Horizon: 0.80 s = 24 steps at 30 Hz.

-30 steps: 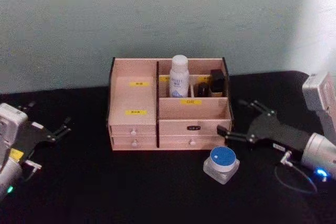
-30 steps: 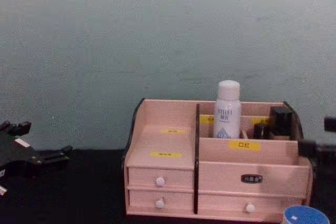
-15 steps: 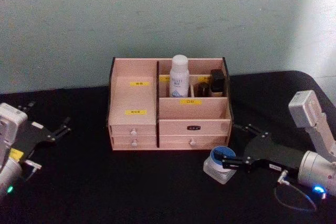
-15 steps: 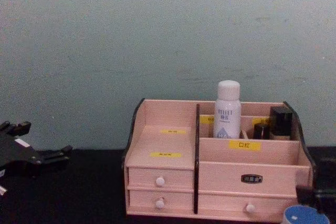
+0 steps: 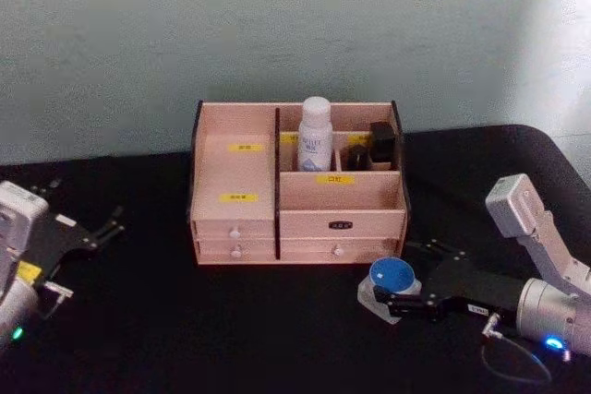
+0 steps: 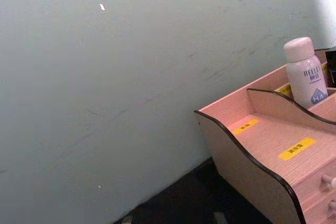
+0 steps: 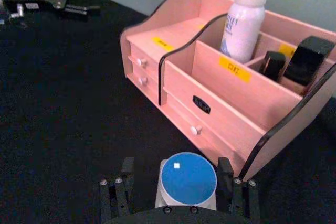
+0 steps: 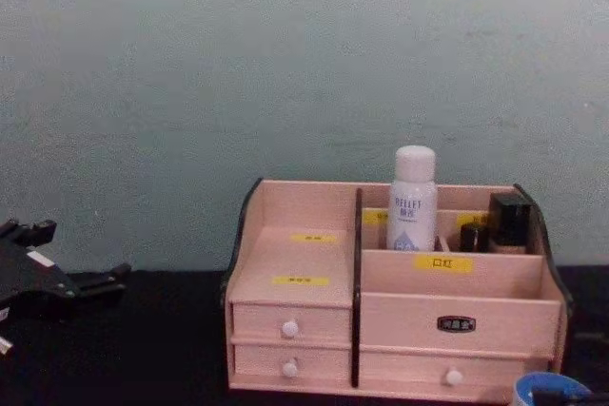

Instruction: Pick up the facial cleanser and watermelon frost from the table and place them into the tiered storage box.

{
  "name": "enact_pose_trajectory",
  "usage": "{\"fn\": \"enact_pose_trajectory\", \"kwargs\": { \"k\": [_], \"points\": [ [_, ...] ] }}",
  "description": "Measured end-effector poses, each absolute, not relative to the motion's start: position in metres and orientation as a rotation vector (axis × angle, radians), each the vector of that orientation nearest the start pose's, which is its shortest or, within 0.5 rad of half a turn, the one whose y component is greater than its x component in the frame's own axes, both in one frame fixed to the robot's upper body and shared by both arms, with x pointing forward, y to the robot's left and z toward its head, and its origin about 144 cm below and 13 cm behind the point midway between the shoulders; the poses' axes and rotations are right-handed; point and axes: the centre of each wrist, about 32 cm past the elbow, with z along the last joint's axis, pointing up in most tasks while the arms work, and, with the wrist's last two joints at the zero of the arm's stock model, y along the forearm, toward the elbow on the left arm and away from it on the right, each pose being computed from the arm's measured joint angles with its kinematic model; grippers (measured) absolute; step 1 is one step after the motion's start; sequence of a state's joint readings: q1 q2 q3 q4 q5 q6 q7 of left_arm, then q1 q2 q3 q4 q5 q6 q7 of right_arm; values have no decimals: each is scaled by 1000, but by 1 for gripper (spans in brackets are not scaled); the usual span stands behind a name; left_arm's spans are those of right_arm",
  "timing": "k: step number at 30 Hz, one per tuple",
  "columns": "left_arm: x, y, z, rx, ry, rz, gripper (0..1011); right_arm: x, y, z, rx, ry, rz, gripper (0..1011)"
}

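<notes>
Now, blue-lidded jar (image 7: 188, 180), flanked by spread right claw (image 7: 176, 171)

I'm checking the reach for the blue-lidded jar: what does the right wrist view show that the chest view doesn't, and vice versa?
Right wrist view: the right claw open, a finger on each side of the blue-lidded jar, seen from above. Chest view: the tiered storage box face-on, with just the jar's lid at the bottom edge. Both: the box, the white bottle in its back compartment, and the parked left claw.
</notes>
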State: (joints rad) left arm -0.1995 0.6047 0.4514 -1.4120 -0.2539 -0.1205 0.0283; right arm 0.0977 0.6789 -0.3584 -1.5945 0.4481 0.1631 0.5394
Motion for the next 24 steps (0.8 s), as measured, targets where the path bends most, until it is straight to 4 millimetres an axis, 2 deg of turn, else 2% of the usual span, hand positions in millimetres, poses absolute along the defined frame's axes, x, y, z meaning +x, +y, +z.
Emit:
{"fn": "enact_pose_trajectory", "kwargs": {
  "k": [24],
  "points": [
    [489,310,1140,304,-285,1248,1001,473,-319,1162,-412,116,-741,1000]
  ]
}}
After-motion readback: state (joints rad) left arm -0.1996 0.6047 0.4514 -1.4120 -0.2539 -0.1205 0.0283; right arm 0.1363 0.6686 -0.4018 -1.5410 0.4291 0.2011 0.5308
